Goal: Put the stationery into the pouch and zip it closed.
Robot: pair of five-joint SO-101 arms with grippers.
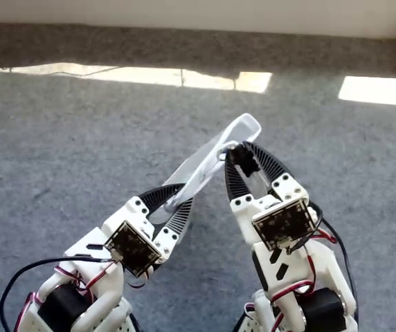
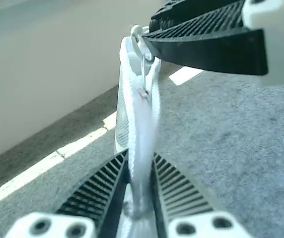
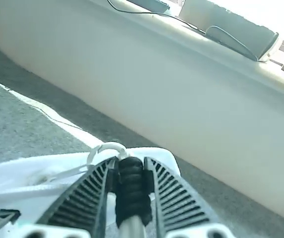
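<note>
Zipping seemed nearly done: the left gripper (image 1: 176, 202) was clamped on the near end of the white mesh pouch (image 1: 208, 162), held edge-up above the grey carpet (image 1: 59, 138), while the right gripper (image 1: 238, 153) pinched its black zip pull (image 3: 130, 191) at the far end; contents could not be seen.

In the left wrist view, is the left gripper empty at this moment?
No, the left gripper has its jaws shut on one end of the white pouch.
</note>
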